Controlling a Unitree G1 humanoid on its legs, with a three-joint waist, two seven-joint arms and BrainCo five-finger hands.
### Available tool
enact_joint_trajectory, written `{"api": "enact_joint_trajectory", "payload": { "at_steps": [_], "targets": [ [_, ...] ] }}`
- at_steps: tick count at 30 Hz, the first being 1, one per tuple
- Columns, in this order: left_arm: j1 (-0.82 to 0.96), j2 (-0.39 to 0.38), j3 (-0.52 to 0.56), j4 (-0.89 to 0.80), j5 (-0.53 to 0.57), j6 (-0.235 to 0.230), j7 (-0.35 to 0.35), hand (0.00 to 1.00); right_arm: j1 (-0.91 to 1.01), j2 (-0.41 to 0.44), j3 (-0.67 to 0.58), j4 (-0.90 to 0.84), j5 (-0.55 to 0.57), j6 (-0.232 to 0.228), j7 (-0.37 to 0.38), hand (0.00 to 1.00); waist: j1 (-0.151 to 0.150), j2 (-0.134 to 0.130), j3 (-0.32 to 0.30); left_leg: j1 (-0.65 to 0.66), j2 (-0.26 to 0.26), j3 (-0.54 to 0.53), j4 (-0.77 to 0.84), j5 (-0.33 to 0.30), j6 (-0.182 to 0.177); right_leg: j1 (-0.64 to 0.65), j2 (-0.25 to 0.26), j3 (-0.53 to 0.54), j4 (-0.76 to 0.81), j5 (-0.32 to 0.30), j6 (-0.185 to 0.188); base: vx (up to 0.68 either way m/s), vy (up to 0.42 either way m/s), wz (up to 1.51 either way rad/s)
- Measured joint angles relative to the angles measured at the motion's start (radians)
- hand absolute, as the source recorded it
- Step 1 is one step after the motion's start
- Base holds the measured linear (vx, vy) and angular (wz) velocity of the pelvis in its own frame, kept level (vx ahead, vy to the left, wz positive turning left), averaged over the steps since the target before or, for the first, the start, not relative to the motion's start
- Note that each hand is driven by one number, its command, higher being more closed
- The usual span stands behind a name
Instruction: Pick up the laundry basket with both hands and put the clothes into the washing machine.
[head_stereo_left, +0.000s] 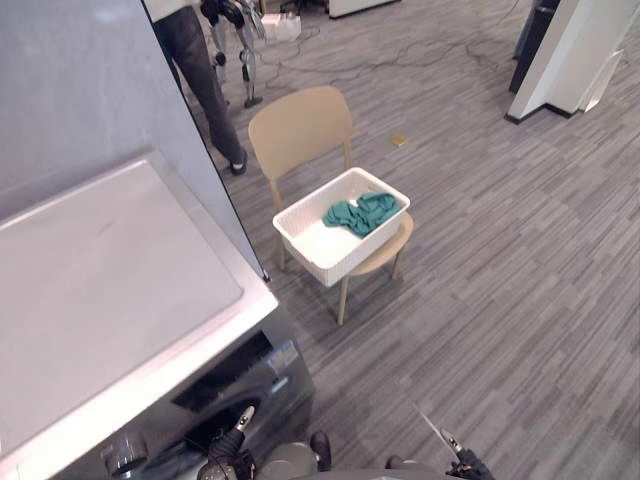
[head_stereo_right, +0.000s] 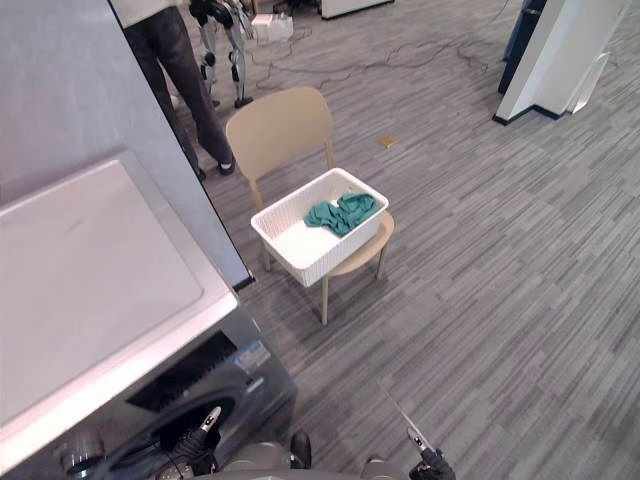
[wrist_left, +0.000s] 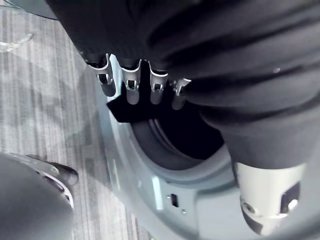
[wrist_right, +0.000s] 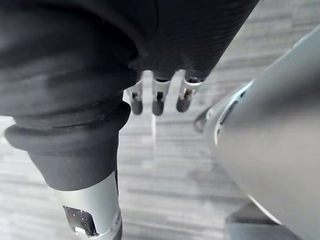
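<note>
The basket sits on the seat of a chair, set at an angle to it, a little right of the middle of the scene. The washer stands at near left.

The basket looks like white moulded plastic, so it is likely stiff and light. The clothes are one small teal heap in its far right corner, soft and adding little weight. They may tip the load slightly toward that end. The ribbed walls could slip, so the best hold is probably under the rim at the two short ends, one robot hand on each, lifting level.

Both are well apart from the basket, low at the near edge of the scene. The left robot hand hangs just in front of the washer's dark door opening, fingers straight and holding nothing. The right robot hand hangs over bare floor, fingers straight too and empty.
</note>
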Motion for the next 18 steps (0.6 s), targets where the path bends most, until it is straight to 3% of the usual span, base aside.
{"api": "enact_joint_trajectory", "payload": {
  "at_steps": [3,5,6,7,9,11,13,14,15,16,17,18],
  "targets": [
    [-0.002,0.030,-0.045,0.011,-0.049,0.039,0.013,0.00,0.015,0.009,0.038,-0.019,0.003,-0.001,0.006,0.00,-0.030,-0.020,0.000,0.082,-0.015,-0.062,0.032,-0.019,0.028,-0.117,-0.054,-0.001,0.371,0.027,0.011,0.34,0.013,0.64],
    [-0.004,0.036,-0.064,0.016,-0.056,0.040,0.013,0.00,0.012,0.001,0.035,-0.018,0.004,-0.001,0.005,0.00,-0.035,-0.017,0.004,0.104,0.002,-0.116,0.029,-0.018,0.027,-0.130,-0.113,-0.073,0.364,0.005,-0.028,0.33,-0.080,1.14],
    [-0.007,0.037,-0.072,0.017,-0.056,0.040,0.017,0.00,0.012,-0.005,0.034,-0.017,0.004,-0.001,0.004,0.00,-0.033,-0.014,0.006,0.113,0.012,-0.134,0.024,-0.017,0.025,-0.130,-0.136,-0.098,0.335,-0.003,-0.041,0.32,-0.112,1.14],
    [-0.002,0.047,-0.091,0.017,-0.055,0.040,0.032,0.00,0.015,-0.012,0.025,-0.015,0.004,-0.005,-0.006,0.00,-0.029,0.000,0.009,0.129,0.036,-0.181,0.013,-0.019,-0.007,-0.118,-0.180,-0.116,0.181,-0.003,-0.044,0.29,-0.161,0.92],
    [0.009,0.068,-0.110,0.018,-0.052,0.038,0.031,0.00,0.025,-0.008,0.007,-0.006,0.007,-0.007,-0.014,0.00,-0.030,0.000,0.008,0.141,0.066,-0.226,0.016,-0.032,-0.037,-0.081,-0.185,-0.075,-0.054,0.024,-0.038,0.29,-0.274,0.82],
    [0.024,0.099,-0.139,0.021,-0.051,0.033,0.051,0.00,0.036,0.018,-0.063,0.039,0.009,-0.002,-0.014,0.00,-0.030,-0.022,-0.005,0.140,0.096,-0.292,0.046,-0.072,-0.101,-0.039,-0.177,0.056,-0.306,0.148,-0.007,0.32,-0.548,0.89],
    [0.052,0.151,-0.140,0.021,-0.043,0.025,0.047,0.00,0.050,0.035,-0.123,0.081,0.010,0.014,-0.015,0.00,-0.034,-0.065,-0.028,0.140,0.117,-0.344,0.061,-0.110,-0.156,-0.019,-0.174,0.078,-0.331,0.277,0.034,0.20,-0.545,0.78],
    [0.063,0.159,-0.139,0.021,-0.026,0.020,0.039,0.00,0.052,0.035,-0.150,0.106,0.009,0.023,-0.014,0.00,-0.033,-0.065,-0.033,0.144,0.137,-0.365,0.073,-0.144,-0.184,0.004,-0.167,0.044,-0.321,0.169,0.123,0.13,-0.527,0.43],
    [0.069,0.119,-0.132,0.035,-0.015,0.020,0.022,0.00,0.039,0.002,-0.181,0.127,0.006,0.028,-0.010,0.00,-0.033,0.000,-0.031,0.141,0.218,-0.383,0.095,-0.168,-0.205,0.017,-0.098,0.003,-0.308,0.113,0.090,0.17,-0.550,0.22],
    [0.076,0.083,-0.120,0.058,-0.015,0.016,0.009,0.00,0.032,-0.019,-0.187,0.130,0.000,0.027,-0.011,0.00,-0.028,0.030,-0.036,0.135,0.247,-0.389,0.124,-0.149,-0.213,0.014,-0.060,-0.006,-0.288,0.076,0.064,0.20,-0.597,0.03],
    [0.083,0.055,-0.091,0.065,-0.020,0.013,-0.002,0.00,0.027,-0.029,-0.187,0.134,-0.005,0.030,-0.012,0.00,-0.031,0.042,-0.038,0.110,0.265,-0.411,0.187,-0.121,-0.209,0.022,-0.035,-0.014,-0.272,0.059,0.048,0.17,-0.452,0.13],
    [0.091,0.054,-0.046,0.066,-0.022,0.013,-0.013,0.00,0.027,-0.033,-0.186,0.136,-0.011,0.031,-0.010,0.00,-0.036,0.043,-0.038,0.049,0.278,-0.449,0.310,-0.074,-0.165,0.055,-0.012,-0.050,-0.274,0.032,0.028,0.12,-0.462,0.32]
  ]
}}
